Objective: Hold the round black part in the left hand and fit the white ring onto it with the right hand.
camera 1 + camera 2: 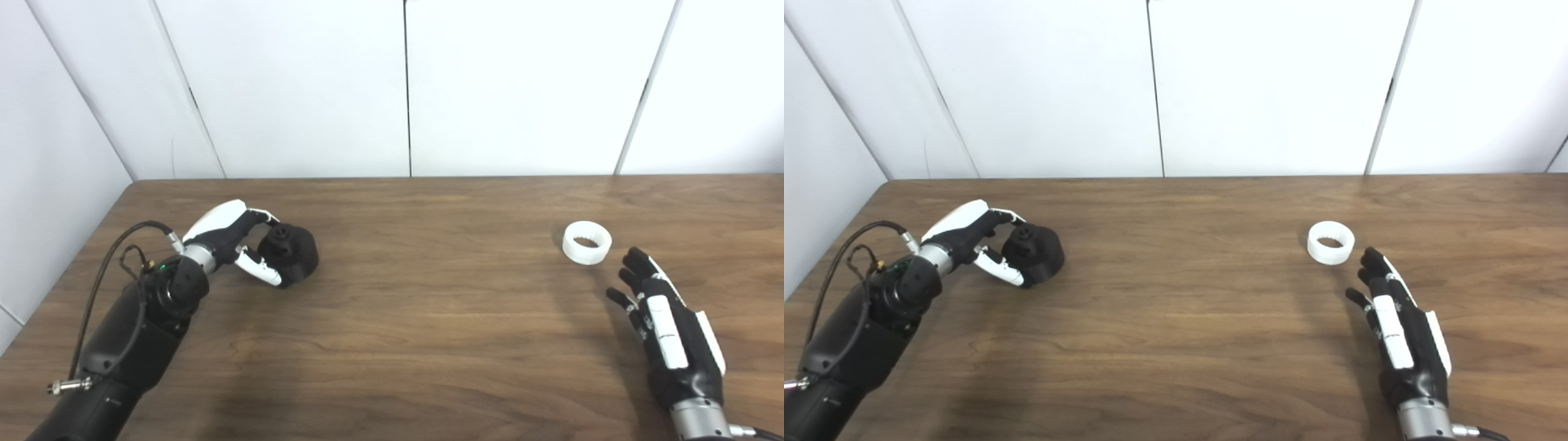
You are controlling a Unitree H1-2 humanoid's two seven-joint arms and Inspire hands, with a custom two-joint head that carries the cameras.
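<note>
Gripping round black part point(288, 254), left hand point(236, 240) fingers curled around it; right hand point(667, 331) fingers spread near toothed white ring point(587, 242).

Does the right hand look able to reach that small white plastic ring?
Probably yes: the right hand is open, its fingertips just short of the white plastic ring, with only bare wooden table between them.

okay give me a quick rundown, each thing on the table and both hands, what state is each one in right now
round black part: on the table at the left, left hand's fingers curled around it, not visibly lifted.
white ring: lying flat on the table at the right, hole up, untouched.
left hand: curled around the black part.
right hand: open, fingers apart, just short of the ring, holding nothing.
table: wooden, carrying both parts.
</note>
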